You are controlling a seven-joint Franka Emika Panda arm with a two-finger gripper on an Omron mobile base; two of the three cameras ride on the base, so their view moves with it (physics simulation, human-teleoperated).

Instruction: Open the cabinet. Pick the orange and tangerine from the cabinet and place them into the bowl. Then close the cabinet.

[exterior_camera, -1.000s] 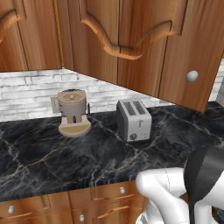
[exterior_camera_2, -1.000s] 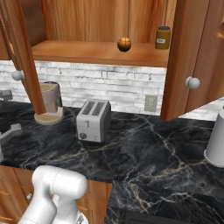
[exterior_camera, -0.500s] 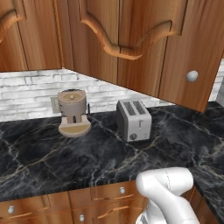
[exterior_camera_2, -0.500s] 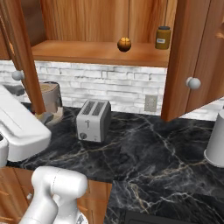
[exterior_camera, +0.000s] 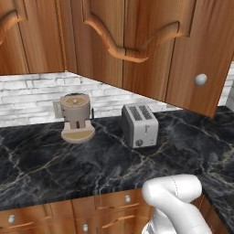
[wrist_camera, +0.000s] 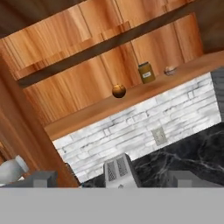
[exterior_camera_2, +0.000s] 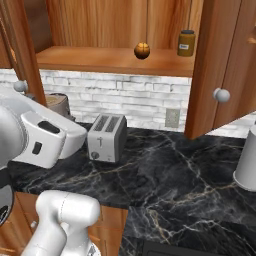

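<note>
cabinet (exterior_camera_2: 210, 60) doors open; round orange fruit (exterior_camera_2: 142, 50) on shelf, left of jar (exterior_camera_2: 186, 43), above toaster (exterior_camera_2: 107, 137). end effector (wrist_camera: 111, 179) spread wide, empty. fruit likely light, firm, rolls easily: grip across widest middle.

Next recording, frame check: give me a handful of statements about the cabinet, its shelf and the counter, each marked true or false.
1. The cabinet stands open. True.
2. A round orange fruit sits on the shelf. True.
3. The fruit lies on the counter. False: it rests on the shelf, left of a jar.
4. The toaster is inside the cabinet. False: it stands on the counter.
5. The gripper is shut on the fruit. False: it is open, holding nothing.
</note>
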